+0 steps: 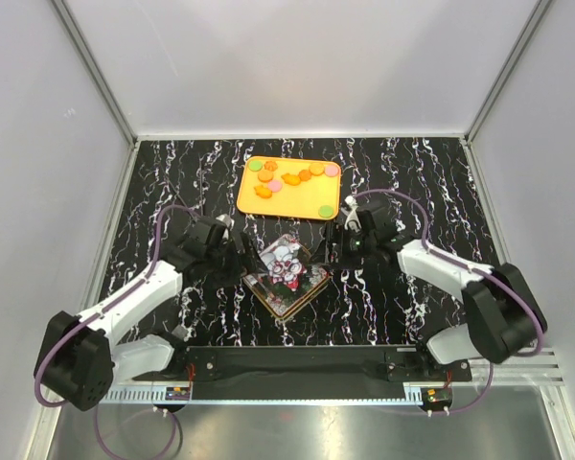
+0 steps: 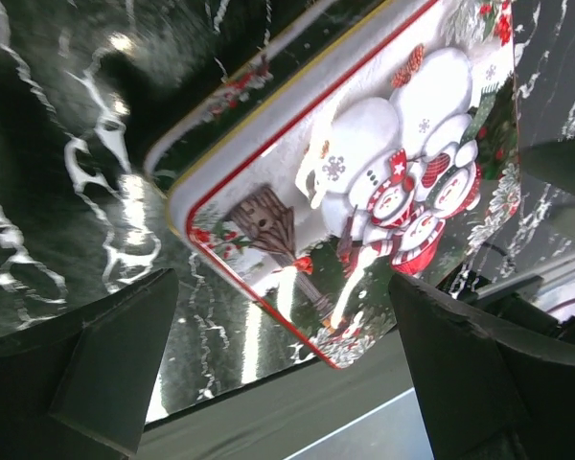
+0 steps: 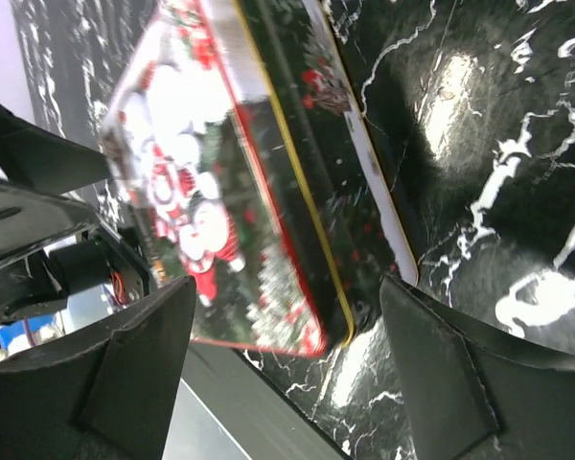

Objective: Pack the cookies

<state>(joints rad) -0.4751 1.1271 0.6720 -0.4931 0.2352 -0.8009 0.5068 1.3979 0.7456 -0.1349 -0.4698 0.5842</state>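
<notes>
Cookies (image 1: 292, 178) sit on a tray (image 1: 297, 199) beyond my left fingers (image 2: 115, 364) and right fingers (image 3: 134, 374), which flank the closed tin (image 1: 286, 276), spread and empty, probably to open it.

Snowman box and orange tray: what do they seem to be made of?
Snowman box: likely thin printed metal with a glossy finish; the raised snowmen catch glare and a gold rim line shows. Orange tray: probably plastic, smooth and fairly matte; even colour, rounded corners. Neither is certain.
</notes>
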